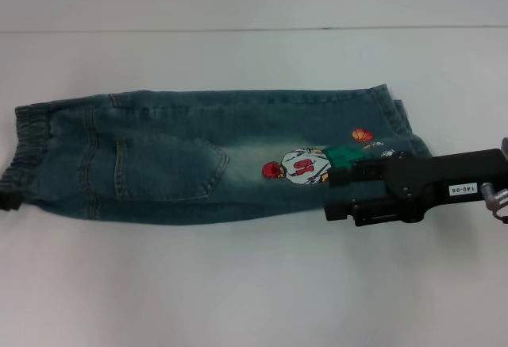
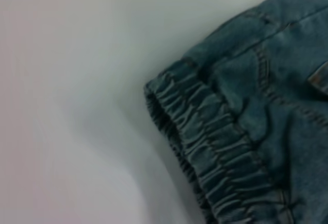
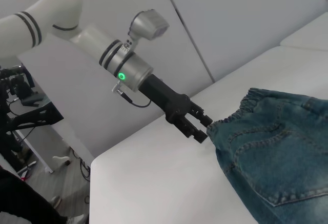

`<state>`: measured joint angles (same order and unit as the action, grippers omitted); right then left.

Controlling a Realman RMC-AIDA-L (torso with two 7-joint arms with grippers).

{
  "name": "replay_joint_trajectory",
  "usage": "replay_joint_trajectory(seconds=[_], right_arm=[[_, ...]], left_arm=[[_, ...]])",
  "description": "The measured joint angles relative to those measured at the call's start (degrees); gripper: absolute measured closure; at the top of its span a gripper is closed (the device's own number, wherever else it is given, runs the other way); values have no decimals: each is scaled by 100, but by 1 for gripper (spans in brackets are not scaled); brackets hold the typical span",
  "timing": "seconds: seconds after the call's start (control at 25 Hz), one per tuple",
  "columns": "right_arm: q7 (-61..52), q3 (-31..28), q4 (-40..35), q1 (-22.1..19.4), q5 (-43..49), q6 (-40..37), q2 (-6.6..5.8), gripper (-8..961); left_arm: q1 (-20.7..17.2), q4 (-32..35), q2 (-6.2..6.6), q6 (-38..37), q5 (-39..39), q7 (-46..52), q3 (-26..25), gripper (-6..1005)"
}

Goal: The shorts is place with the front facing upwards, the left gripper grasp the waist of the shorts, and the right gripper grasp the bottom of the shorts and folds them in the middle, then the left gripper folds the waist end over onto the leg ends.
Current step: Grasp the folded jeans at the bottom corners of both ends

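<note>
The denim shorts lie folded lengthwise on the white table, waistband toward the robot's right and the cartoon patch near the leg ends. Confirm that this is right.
Not quite: the elastic waistband of the denim shorts lies toward the robot's left, as the head view shows, with the left gripper at that end. The rest holds: the shorts lie folded lengthwise on the white table, and the cartoon patch is near the leg ends, by the right gripper.

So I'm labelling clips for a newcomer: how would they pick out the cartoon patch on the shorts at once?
On the white table lie denim shorts, already folded lengthwise, waistband towards the left gripper. Go to the opposite leg end, where the right gripper sits. Just beside it is the cartoon patch, a player in a white numbered jersey with a red cap, the only bright spot besides a small orange ball.
</note>
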<state>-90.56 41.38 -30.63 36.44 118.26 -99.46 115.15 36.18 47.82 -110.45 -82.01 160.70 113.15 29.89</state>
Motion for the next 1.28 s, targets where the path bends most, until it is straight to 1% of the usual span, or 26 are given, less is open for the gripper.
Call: replay_joint_trajectory(seconds=[0.12, 0.28, 0.64, 0.84, 1.28], right_arm=[[-2, 7, 8, -13, 2, 34, 9, 177], [-2, 10, 19, -25, 4, 112, 9, 177], [29, -15, 31, -44, 4, 216, 38, 178], [42, -22, 31, -44, 4, 303, 42, 178], [53, 6, 31, -5, 4, 436, 60, 187]], left_arm=[[35, -56, -78, 168, 99, 55, 225, 204], [111, -116, -131, 244, 142, 121, 366, 211], [170, -120, -141, 294, 139, 139, 385, 227], [170, -104, -135, 267, 141, 140, 393, 478], [205, -71, -141, 184, 147, 93, 416, 911]])
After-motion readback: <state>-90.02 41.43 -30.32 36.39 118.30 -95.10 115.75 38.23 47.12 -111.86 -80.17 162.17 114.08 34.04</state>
